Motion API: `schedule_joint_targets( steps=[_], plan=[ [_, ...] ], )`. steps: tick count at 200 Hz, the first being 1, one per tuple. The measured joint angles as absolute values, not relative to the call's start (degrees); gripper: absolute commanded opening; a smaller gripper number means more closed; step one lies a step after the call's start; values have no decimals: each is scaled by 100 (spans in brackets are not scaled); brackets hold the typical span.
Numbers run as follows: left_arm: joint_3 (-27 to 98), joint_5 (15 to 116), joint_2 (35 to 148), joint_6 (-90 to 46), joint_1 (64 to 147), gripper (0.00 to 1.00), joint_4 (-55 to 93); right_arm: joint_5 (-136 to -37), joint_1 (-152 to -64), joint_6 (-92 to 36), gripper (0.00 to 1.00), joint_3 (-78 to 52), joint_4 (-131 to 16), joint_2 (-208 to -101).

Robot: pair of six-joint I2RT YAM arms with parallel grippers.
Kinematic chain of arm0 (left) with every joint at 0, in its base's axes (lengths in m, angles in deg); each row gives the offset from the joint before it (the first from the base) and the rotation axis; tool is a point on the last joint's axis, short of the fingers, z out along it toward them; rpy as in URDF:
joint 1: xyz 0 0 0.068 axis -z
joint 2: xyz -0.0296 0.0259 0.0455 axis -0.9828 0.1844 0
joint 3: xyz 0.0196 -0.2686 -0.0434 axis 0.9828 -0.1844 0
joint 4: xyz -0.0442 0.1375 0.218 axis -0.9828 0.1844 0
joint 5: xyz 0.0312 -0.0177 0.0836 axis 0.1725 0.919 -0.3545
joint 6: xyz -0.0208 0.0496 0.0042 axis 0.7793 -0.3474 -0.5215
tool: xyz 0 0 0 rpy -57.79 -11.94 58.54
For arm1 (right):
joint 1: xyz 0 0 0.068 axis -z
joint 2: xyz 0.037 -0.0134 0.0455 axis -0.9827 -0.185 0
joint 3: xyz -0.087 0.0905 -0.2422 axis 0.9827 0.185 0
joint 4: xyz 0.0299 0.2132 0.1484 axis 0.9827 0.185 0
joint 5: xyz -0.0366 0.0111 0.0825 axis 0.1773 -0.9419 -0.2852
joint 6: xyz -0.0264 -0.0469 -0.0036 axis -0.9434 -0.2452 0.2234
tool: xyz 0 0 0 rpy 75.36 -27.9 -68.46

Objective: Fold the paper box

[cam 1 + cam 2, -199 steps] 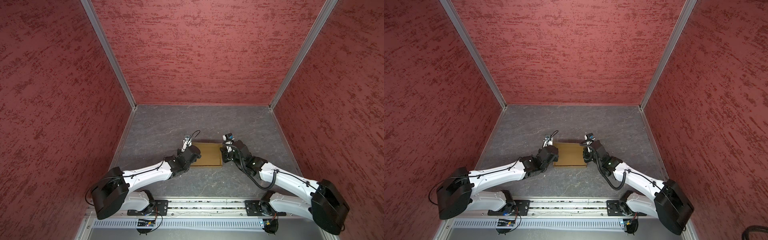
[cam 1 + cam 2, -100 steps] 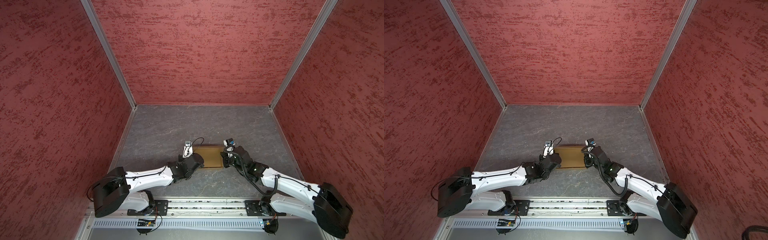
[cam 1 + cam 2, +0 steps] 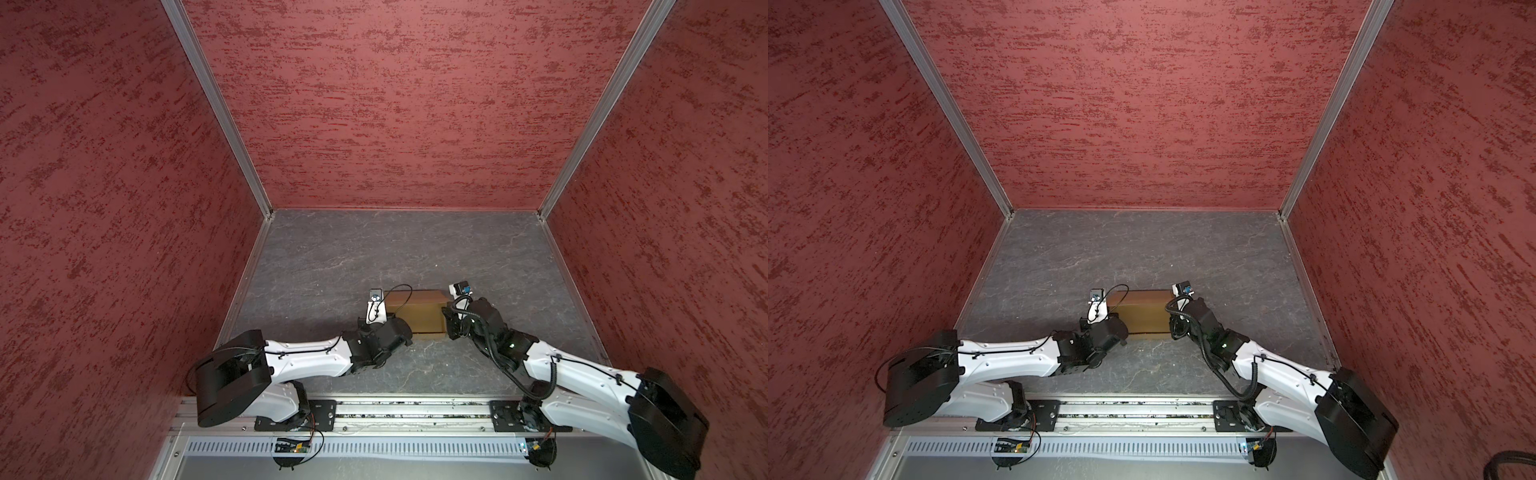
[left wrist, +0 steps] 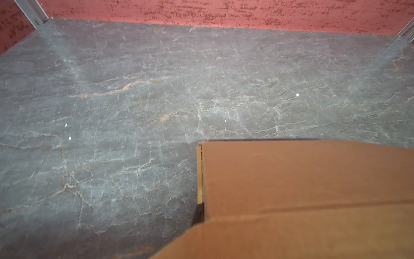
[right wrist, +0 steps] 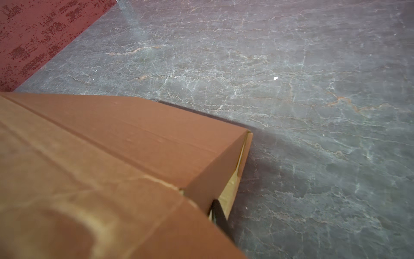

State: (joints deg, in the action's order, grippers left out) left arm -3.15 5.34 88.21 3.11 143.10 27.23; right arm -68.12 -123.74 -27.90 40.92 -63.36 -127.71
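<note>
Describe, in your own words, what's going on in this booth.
Two robot arms are working on a paper box lying on the grey table. The left arm reaches its near left corner, the right arm its right end. The box is not yet folded into a closed shape.

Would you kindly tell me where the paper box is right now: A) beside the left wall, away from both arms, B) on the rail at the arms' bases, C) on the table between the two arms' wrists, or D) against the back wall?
C: in both top views the paper box lies on the grey table, with the left arm at its left end and the right arm at its right end.
</note>
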Motion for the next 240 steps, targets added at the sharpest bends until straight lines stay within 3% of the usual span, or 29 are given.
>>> schedule_joint_targets(
  steps=[62, 123, 204, 240],
  plan=[
    [-439, 287, 9017, 724, 14476, 0, 2664, -6814, -12453, -2729, 14, 4289, -6505, -12727],
    [-433, -146, 9251, 1266, 14677, 0, 3062, -6823, -12558, -2565, 32, 4418, -6548, -12552],
    [-107, -610, 9675, 2197, 14860, 0, 4154, -6890, -12615, -2248, 42, 4802, -6249, -11637],
    [-96, -625, 9682, 2274, 14860, 19, 4323, -6989, -12617, -2053, 47, 4861, -5884, -11101]
  ],
)
